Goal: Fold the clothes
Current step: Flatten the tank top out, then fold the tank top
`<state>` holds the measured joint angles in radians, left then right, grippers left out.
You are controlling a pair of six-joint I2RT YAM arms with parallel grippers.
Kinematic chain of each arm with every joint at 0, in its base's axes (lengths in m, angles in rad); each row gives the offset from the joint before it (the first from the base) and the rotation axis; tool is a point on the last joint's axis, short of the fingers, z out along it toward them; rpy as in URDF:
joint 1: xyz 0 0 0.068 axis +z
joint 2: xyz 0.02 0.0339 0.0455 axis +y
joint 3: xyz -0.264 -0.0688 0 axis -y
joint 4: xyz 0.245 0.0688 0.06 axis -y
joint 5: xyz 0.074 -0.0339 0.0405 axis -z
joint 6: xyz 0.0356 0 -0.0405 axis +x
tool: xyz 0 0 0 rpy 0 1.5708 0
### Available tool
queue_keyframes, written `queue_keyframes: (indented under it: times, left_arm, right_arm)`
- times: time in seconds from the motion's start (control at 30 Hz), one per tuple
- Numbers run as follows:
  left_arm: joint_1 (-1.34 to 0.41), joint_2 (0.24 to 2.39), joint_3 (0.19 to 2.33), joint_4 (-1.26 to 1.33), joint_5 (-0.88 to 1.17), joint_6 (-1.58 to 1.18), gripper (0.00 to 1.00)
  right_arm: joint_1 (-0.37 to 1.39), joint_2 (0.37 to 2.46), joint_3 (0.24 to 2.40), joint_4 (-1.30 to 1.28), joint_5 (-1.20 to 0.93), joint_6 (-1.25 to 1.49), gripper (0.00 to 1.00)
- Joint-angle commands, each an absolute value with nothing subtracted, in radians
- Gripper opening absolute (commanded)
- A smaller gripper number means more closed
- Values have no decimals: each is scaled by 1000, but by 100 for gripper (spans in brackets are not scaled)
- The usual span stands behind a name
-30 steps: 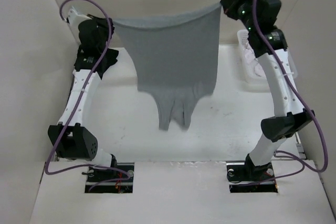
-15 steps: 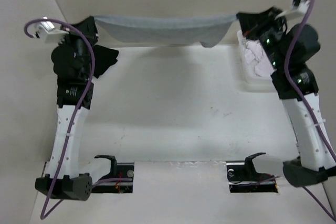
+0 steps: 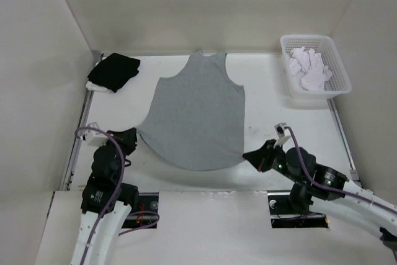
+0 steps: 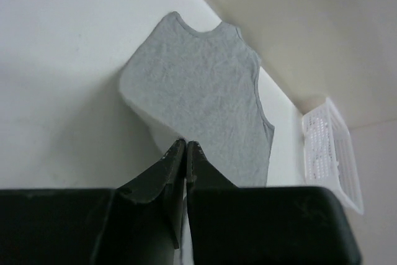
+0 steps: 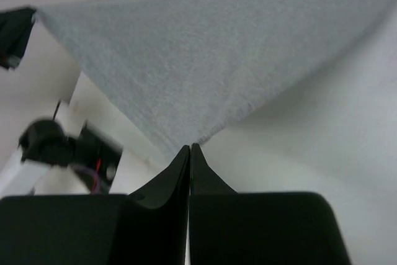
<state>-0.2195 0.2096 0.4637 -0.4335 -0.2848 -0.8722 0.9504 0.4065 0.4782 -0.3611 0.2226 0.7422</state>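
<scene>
White table lies before you, with the top at its centre, neck toward 12 o'clock and hem held up off the table toward 6. Your left gripper pinches the hem corner at 8 o'clock, jaws closed; your right gripper likewise pinches the corner at 4 o'clock.

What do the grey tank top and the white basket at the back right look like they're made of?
The tank top looks like a soft knit, likely cotton jersey, in matte heathered grey: the wrist views show a fine flecked texture, and it drapes limply. The basket is probably moulded plastic, smooth and white: its walls are rigid, with a regular grid of holes.
</scene>
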Motion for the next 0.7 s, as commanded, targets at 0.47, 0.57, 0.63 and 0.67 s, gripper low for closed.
queue_keyframes:
  times: [0.47, 0.57, 0.63, 0.67]
  left_arm:
    - [-263, 473, 548, -317, -354, -971, 0]
    - [-263, 774, 612, -50, -391, -962, 0]
    - [-249, 962, 698, 67, -423, -947, 0]
    - [-248, 1033, 734, 102, -428, -940, 0]
  right_arm:
    - [1133, 604, 629, -446, 659, 865, 0]
    - [740, 737, 636, -128, 320, 680, 0]
    - [534, 883, 688, -10, 128, 675, 0]
    - [478, 941, 713, 32, 91, 675, 0]
